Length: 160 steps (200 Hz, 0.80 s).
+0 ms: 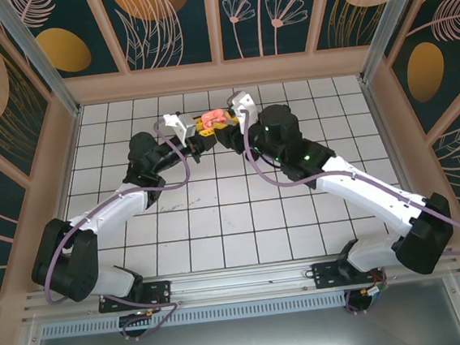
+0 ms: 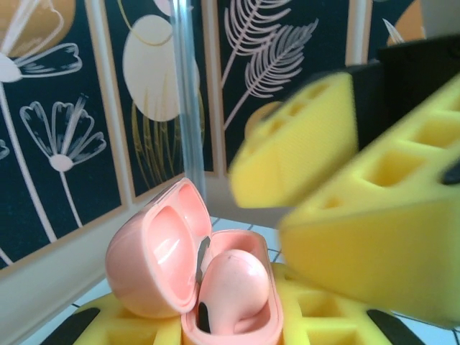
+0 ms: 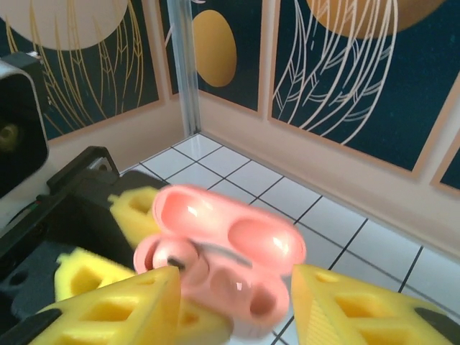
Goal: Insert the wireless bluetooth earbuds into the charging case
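Far centre of the tiled counter, raised off the surface: both arms meet over the salmon-pink charging case. I see the case open, lid tipped back, hinge side up. One salmon-orange earbud sits in the base, bulb up, dark tip down in its well. I cannot tell what the second well holds. Left hand is clamped on the case base, its yellow foam pads pressing both sides. Right hand is just beside the case with its fingers apart and nothing gripped; the view is blurred.
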{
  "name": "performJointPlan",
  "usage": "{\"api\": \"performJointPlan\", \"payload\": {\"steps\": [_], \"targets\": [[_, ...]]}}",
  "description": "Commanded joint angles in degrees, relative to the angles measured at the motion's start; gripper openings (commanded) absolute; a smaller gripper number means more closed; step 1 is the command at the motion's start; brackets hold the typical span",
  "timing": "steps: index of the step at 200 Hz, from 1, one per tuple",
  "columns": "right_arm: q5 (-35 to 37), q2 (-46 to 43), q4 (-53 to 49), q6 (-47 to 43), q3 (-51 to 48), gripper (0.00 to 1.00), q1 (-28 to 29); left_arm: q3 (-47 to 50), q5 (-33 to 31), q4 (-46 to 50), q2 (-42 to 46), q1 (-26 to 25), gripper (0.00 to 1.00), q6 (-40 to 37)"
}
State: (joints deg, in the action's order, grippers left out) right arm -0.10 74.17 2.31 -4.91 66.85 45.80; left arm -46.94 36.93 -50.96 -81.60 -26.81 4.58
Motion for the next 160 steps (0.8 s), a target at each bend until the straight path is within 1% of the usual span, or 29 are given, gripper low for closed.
{"api": "performJointPlan", "payload": {"steps": [1,12,42,53,83,110,116,118,121,129,145,160], "targets": [[-1.48,-5.09,-1.66,4.04,-2.22,0.49,-1.41,1.0,-5.89,-6.34,0.52,-0.17,0.0,0.12],[-1.61,-6.93,-1.87,5.63,-3.75,0.53,-2.45,1.98,-8.86,-7.44,0.65,-0.13,0.0,0.08],[-2.54,-10.87,-0.68,10.7,-8.23,0.57,-6.35,3.28,-13.84,-8.74,1.07,0.0,0.0,0.08],[-2.83,-11.58,0.02,12.45,-9.64,0.58,-7.65,3.69,-14.87,-9.07,1.26,0.14,0.0,0.09],[-0.55,-10.67,0.65,17.53,-10.57,0.62,-11.03,3.87,-16.46,-8.96,1.53,0.51,0.0,0.1],[-1.3,-5.13,-0.68,20.92,-7.71,0.64,-14.13,3.89,-18.37,-8.68,1.45,0.71,0.0,0.26],[-1.73,-3.16,-1.34,21.87,-6.45,0.67,-14.11,3.86,-18.91,-8.36,1.45,0.83,0.0,0.26],[-2.2,-2.39,-1.6,22.05,-6.0,0.67,-14.15,3.8,-19.09,-8.23,1.38,0.87,0.0,0.26],[-3.36,-0.69,-2.15,22.29,-4.82,0.67,-16.26,3.77,-19.43,-8.12,1.36,0.96,0.0,0.34],[-4.63,2.45,-3.32,22.76,-2.59,0.67,-17.27,3.73,-20.19,-7.93,1.27,1.26,0.0,0.64],[-5.97,10.0,-5.6,22.75,2.75,0.67,-18.27,3.87,-21.38,-7.93,1.02,2.13,0.0,1.62],[-5.44,17.47,-8.46,23.44,8.79,0.67,-19.1,3.7,-22.6,-7.37,0.62,3.13,0.0,2.35]]}}
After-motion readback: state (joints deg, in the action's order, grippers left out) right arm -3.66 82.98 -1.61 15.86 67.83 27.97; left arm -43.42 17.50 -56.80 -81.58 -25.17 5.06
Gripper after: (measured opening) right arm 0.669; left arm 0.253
